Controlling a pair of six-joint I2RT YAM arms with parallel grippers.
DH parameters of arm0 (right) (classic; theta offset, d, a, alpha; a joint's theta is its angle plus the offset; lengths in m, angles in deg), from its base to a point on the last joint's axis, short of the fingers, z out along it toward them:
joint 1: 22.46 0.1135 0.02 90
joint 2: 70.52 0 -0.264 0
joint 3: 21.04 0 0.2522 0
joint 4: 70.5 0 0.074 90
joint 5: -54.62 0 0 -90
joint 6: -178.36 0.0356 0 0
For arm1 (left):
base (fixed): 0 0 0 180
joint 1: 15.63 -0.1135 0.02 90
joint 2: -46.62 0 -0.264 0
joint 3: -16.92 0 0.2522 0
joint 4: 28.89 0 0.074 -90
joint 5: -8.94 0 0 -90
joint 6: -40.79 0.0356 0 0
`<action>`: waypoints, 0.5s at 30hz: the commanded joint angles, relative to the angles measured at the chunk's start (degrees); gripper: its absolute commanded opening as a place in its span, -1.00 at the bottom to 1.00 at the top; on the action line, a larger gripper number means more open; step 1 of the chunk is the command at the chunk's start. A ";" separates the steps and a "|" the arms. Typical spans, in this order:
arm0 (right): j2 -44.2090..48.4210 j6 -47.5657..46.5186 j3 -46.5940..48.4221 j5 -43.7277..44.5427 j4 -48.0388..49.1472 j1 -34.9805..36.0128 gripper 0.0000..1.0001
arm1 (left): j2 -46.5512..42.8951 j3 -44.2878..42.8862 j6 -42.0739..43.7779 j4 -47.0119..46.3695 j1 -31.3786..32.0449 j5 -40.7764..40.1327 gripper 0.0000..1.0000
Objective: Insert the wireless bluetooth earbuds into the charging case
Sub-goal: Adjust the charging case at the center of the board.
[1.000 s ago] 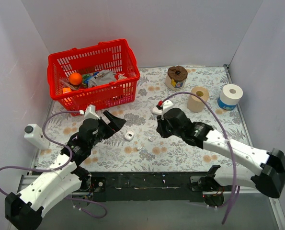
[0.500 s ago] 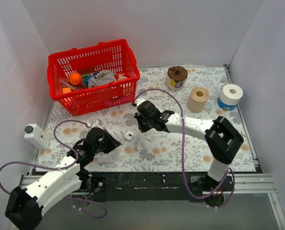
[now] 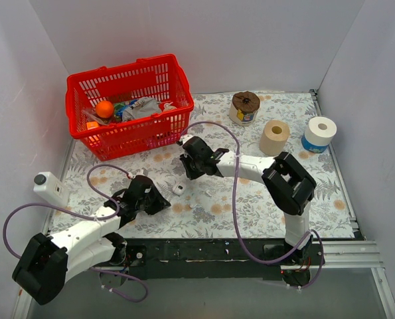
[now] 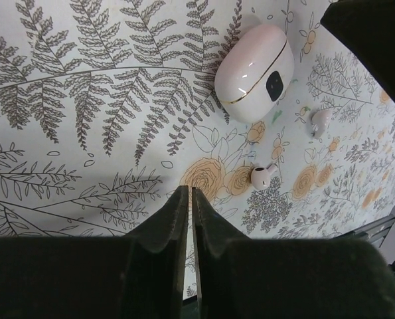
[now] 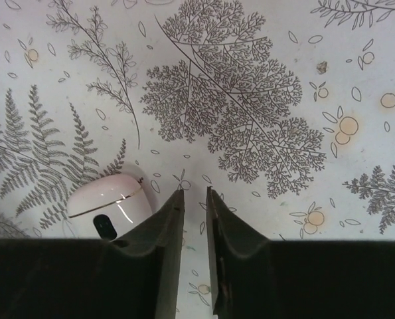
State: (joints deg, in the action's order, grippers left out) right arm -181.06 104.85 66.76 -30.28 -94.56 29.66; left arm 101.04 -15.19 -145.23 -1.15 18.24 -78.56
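Observation:
The charging case [image 3: 179, 189] lies on the floral cloth with its lid closed. It is white and rounded in the left wrist view [image 4: 255, 73] and in the right wrist view [image 5: 111, 203]. Two wireless bluetooth earbuds lie loose on the cloth beside it, one [image 4: 263, 176] nearer my left fingers, the other [image 4: 320, 121] farther right. My left gripper [image 3: 160, 201] [image 4: 189, 191] is shut on nothing, low over the cloth left of the case. My right gripper [image 3: 186, 174] [image 5: 194, 193] hangs just behind the case. Its jaws are a narrow gap apart and hold nothing.
A red basket [image 3: 121, 68] with an orange ball and packets stands at the back left. A brown roll [image 3: 245, 106], a beige roll [image 3: 275, 137] and a white roll [image 3: 318, 133] stand at the back right. A white device [image 3: 49, 188] sits at the left edge. White walls close in three sides.
The right arm swung left from mid-table to just behind the case. The left gripper drew back toward the near edge and went from wide open to shut.

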 commanded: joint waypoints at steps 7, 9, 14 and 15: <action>0.51 -3.48 0.83 -3.00 2.06 -0.35 -0.39 | -0.02 -1.08 -0.83 -0.96 0.23 -3.74 -0.84; -0.63 -4.10 1.81 -3.87 1.69 -0.35 -0.51 | 2.18 -0.73 -0.83 -2.46 0.23 -2.77 -0.89; -1.17 -3.57 0.49 -6.94 2.75 -0.35 -0.76 | 5.96 -0.37 0.05 -7.73 0.23 -3.21 -0.91; -0.99 -3.40 -0.38 -7.12 3.01 -0.35 -0.80 | 8.23 -0.72 0.40 -8.43 0.23 -3.12 -0.91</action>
State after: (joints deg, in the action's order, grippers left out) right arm -181.59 101.81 66.25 -34.41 -92.25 29.51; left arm 105.93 -15.29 -145.67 -4.58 18.26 -81.09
